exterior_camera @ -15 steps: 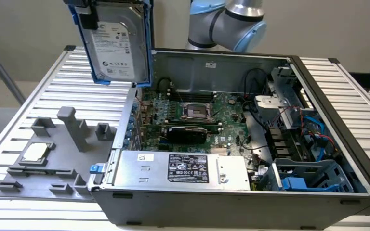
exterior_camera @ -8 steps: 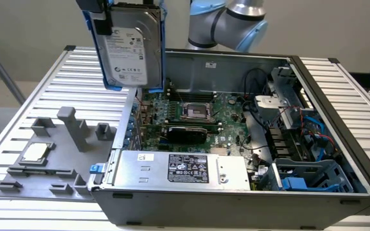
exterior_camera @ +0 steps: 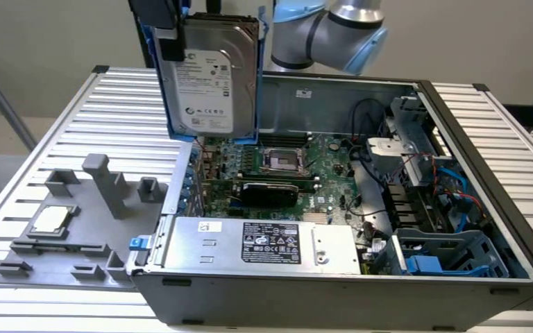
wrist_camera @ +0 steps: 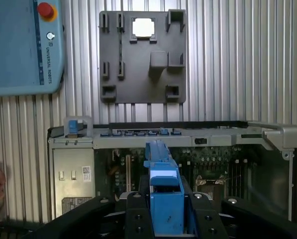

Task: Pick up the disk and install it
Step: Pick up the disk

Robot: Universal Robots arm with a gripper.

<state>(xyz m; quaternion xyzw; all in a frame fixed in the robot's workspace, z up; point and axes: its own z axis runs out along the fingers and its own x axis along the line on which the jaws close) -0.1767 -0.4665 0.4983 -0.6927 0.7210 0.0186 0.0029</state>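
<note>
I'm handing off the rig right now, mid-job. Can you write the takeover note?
Tool: shut on the disk, clamping its blue carrier edge.
Disk: held upright in the air, above the open computer case, towards the exterior view's left.
Done: the disk is picked up.
Left: installation; the disk is not yet inside the case.

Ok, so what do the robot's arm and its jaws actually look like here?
The arm is made of rounded, tube-like segments in silver-grey metal, with pale blue caps over the joints. The jaws are matt black, blocky and angular, and the wrist view shows small round screw holes set into their faces.
</note>
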